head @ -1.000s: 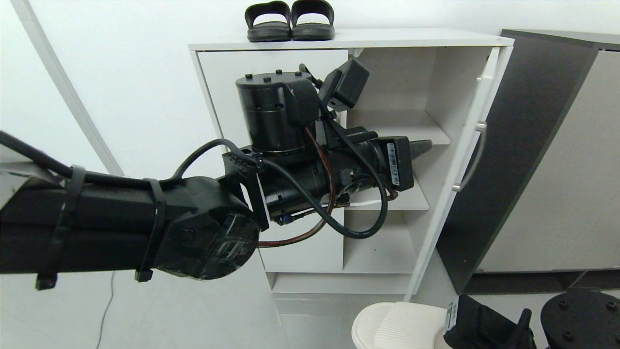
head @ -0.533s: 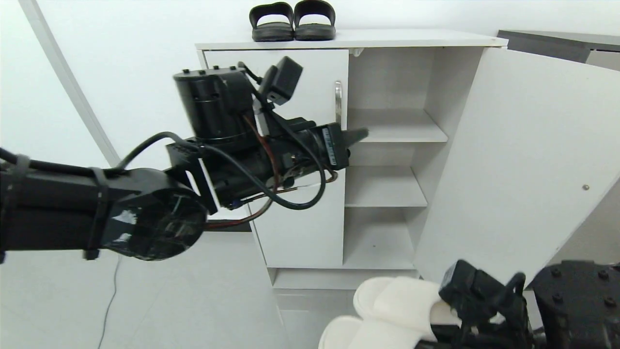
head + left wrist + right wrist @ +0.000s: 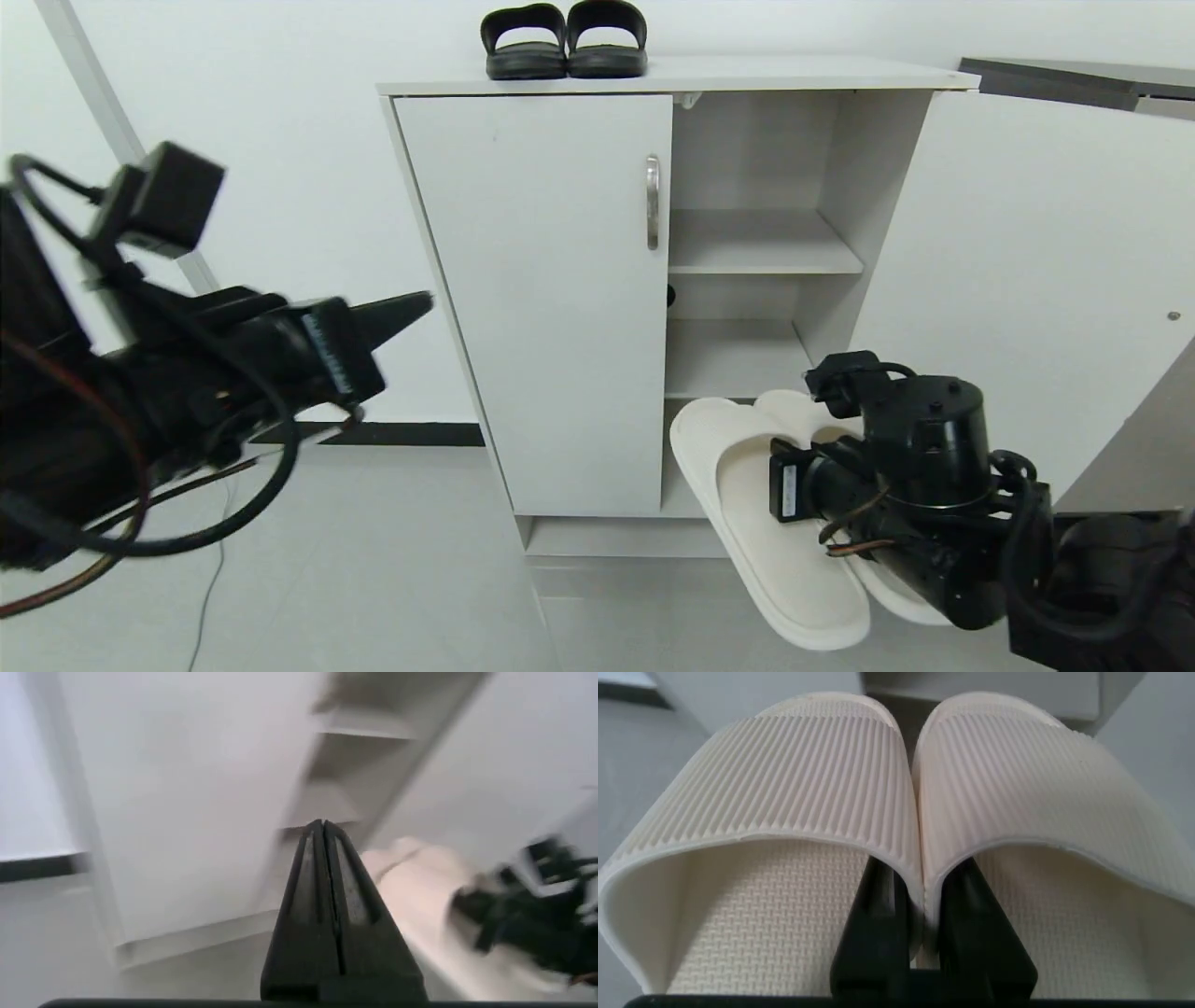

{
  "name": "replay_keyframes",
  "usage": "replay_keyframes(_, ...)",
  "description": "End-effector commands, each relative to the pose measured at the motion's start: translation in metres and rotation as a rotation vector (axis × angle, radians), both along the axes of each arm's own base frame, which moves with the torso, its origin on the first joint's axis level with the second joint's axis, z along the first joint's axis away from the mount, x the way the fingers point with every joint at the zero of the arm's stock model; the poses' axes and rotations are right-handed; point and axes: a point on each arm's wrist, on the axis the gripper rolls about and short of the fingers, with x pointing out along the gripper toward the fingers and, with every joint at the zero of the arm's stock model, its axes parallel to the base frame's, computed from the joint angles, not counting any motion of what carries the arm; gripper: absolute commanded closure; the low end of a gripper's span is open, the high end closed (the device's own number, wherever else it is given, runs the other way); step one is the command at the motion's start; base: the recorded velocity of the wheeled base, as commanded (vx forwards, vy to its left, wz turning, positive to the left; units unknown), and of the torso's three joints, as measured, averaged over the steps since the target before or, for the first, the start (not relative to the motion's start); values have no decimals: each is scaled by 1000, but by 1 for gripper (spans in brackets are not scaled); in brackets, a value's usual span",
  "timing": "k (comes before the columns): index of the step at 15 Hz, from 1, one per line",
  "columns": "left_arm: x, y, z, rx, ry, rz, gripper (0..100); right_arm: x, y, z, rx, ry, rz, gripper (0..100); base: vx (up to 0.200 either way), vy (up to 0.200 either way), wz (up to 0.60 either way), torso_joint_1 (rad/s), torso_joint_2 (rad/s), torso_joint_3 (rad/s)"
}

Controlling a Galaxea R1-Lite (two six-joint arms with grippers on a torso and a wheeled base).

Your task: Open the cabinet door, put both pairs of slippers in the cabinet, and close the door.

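A white label sits on the left gripper and another on the right gripper; the print on both is too small to read. The right gripper pinches the touching inner edges of the pair of white slippers, which hang side by side in front of the cabinet's open lower compartment. The left gripper's fingers are pressed together, holding nothing, off to the left of the cabinet. The right door stands open; the left one is closed. A pair of black slippers rests on the cabinet top.
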Motion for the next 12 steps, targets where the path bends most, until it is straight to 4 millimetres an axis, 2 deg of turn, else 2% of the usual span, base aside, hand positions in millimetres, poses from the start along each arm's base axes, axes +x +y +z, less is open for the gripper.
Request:
replay_keyframes(1,-67,48,-25,60,-63,279,100,23,12,-33,-53,13,-73,100,0,0,0,0,0,0)
replay_keyframes(5,-132,82,-73,78,-29,567,100,26,12,-34,-57,10,-83,100,0,0,0,0,0,0)
replay_keyframes(7,-161,89,-94,78,-29,671,100,25,12,-35,-59,12,-83,100,0,0,0,0,0,0)
replay_keyframes(8,-167,90,-99,77,-32,683,100,25,11,-35,-60,13,-83,100,0,0,0,0,0,0)
replay_keyframes(9,-180,91,-114,80,-29,709,100,25,12,-36,-63,16,-82,100,0,0,0,0,0,0)
replay_keyframes(12,-191,91,-155,97,-1,710,100,22,17,-41,-72,26,-67,100,0,0,0,0,0,0)
